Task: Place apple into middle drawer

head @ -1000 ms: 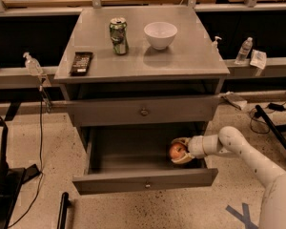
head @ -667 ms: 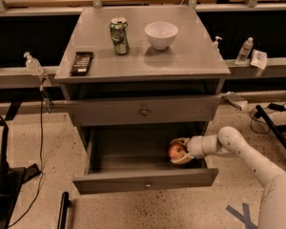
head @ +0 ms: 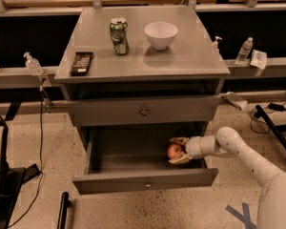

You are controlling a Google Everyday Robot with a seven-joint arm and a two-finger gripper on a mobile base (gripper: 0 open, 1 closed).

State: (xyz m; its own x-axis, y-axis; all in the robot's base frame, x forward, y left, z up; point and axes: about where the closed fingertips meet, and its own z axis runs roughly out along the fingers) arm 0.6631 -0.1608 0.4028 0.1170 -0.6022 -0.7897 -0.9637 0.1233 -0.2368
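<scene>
The claw has opened since a second ago: the apple [head: 174, 151] is no longer clamped in it, resting low inside the right end of the open middle drawer [head: 114, 182], so only the claw's withdrawal is judged to remain.

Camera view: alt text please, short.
The gripper has let go of the apple inside the open middle drawer, near its right side. On the cabinet top stand a can, a white bowl and a chocolate bar.
</scene>
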